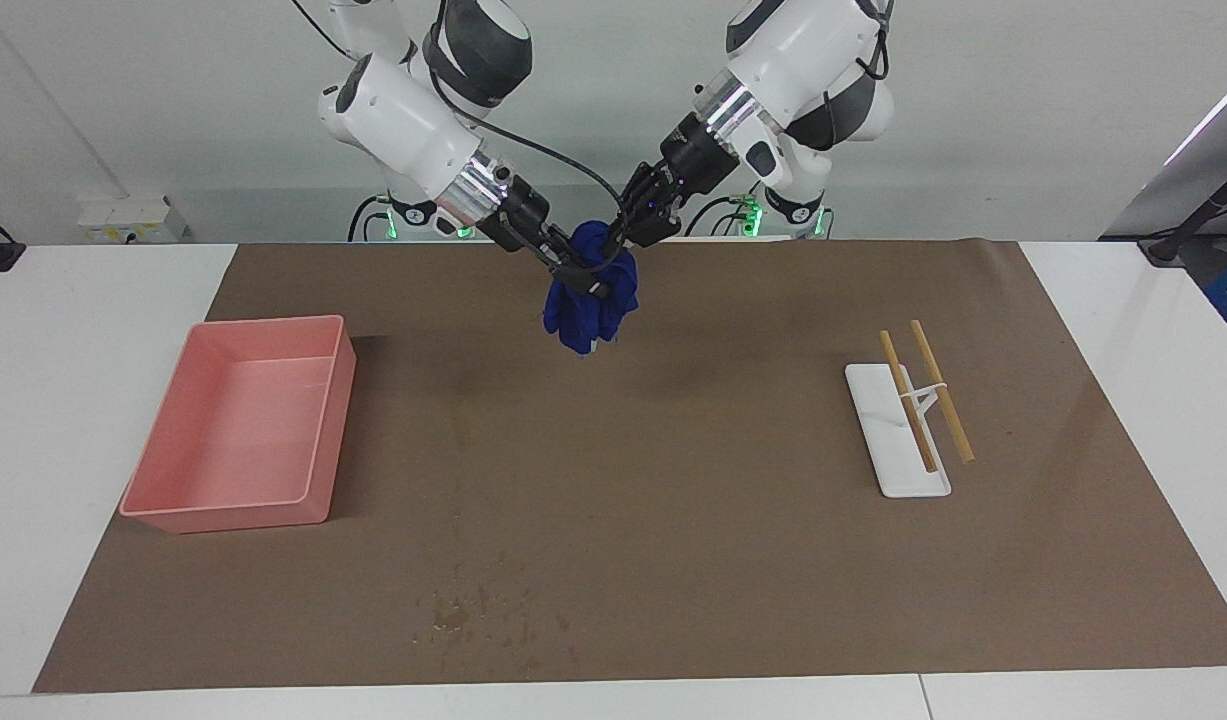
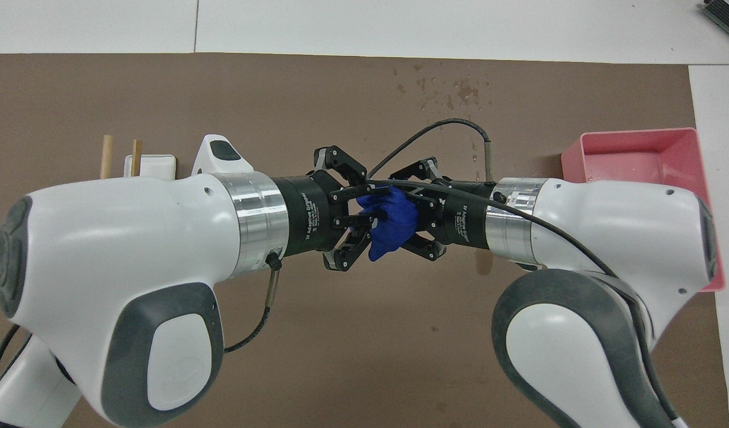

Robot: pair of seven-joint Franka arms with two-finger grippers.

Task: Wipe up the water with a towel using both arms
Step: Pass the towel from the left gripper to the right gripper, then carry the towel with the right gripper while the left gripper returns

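While the towel (image 1: 591, 290) hangs bunched, the right claw (image 1: 585, 272) clamps it; the left claw's (image 1: 618, 235) grip is unclear.

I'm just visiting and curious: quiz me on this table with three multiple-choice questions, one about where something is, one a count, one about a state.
1. Where is the towel?
A. In the pink bin
B. Up in the air between the two grippers
C. On the white tray

2. How many wooden sticks lie across the white tray?
A. Two
B. Four
C. None

3. What state is the pink bin in?
A. Tipped over
B. Upright, nothing in it
C. Stuffed with cloth

Answers:
1 B: the blue cloth hangs bunched between the left gripper and the right gripper, above the brown mat.
2 A: two sticks show, side by side.
3 B: it stands on its base and its floor shows bare.
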